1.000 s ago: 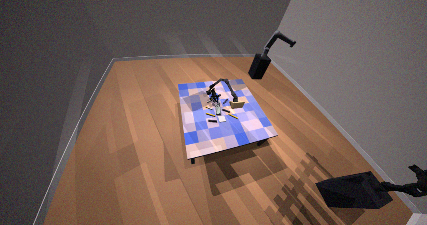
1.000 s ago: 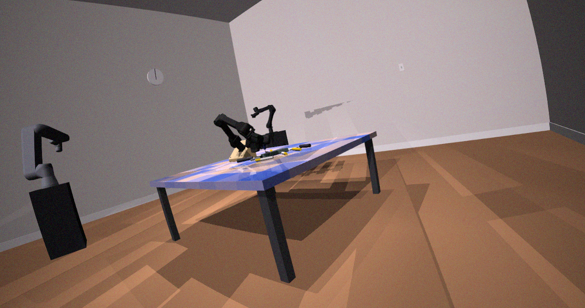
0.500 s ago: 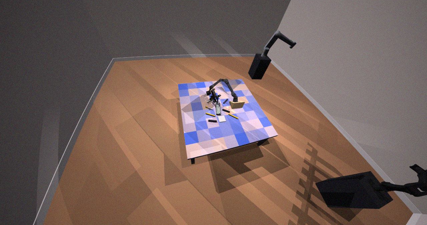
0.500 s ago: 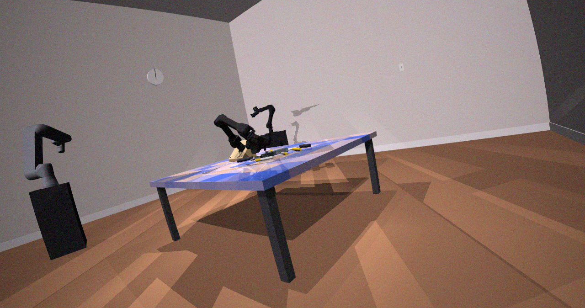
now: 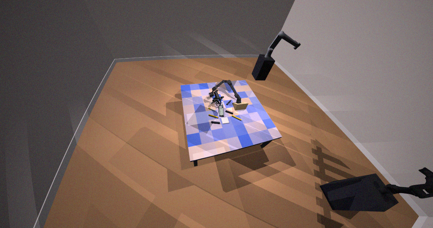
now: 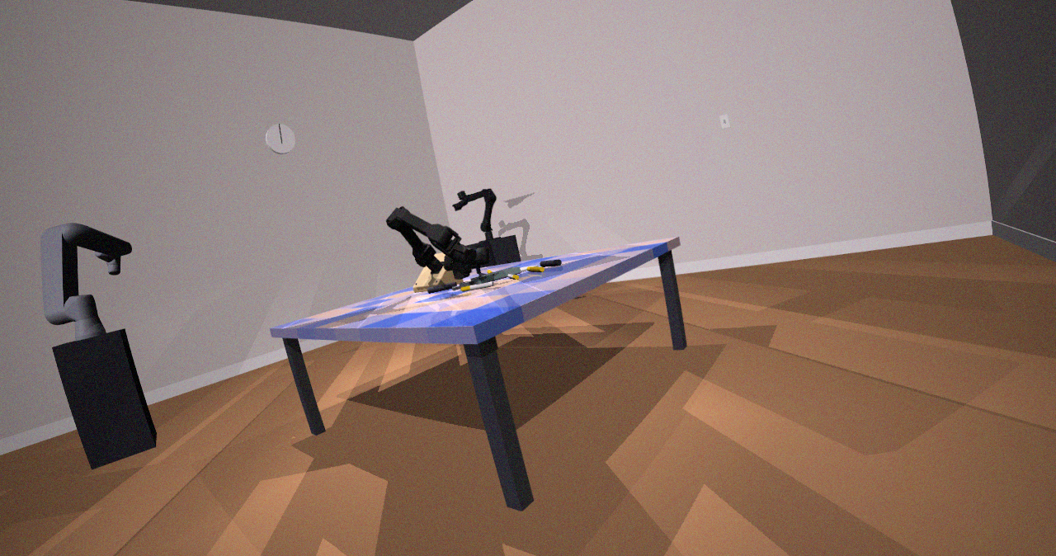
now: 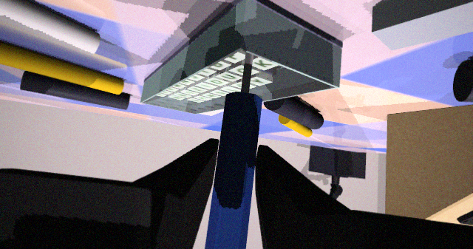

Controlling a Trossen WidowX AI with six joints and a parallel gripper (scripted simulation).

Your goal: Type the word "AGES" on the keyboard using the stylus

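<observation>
My gripper [image 7: 237, 151] [image 5: 217, 100] [image 6: 472, 263] is shut on the blue stylus [image 7: 236, 142], which stands between the two black fingers. The stylus's thin dark tip [image 7: 246, 72] points at the pale keys of the grey-green keyboard [image 7: 259, 38] [image 5: 221, 110] [image 6: 502, 277]. The tip reaches the key rows near the keyboard's end closest to me. I cannot tell whether it touches a key. The keyboard lies on the blue checked table [image 5: 236, 135] [image 6: 413, 316].
Yellow-and-black pens [image 7: 70, 75] [image 7: 295, 116] [image 5: 213, 116] [image 5: 236, 117] lie on both sides of the keyboard. A white cylinder [image 7: 44, 27] lies at the left. A white pad [image 5: 225, 120] lies past the keyboard. The arm's tan base block [image 7: 429, 160] [image 5: 240, 106] stands at the right.
</observation>
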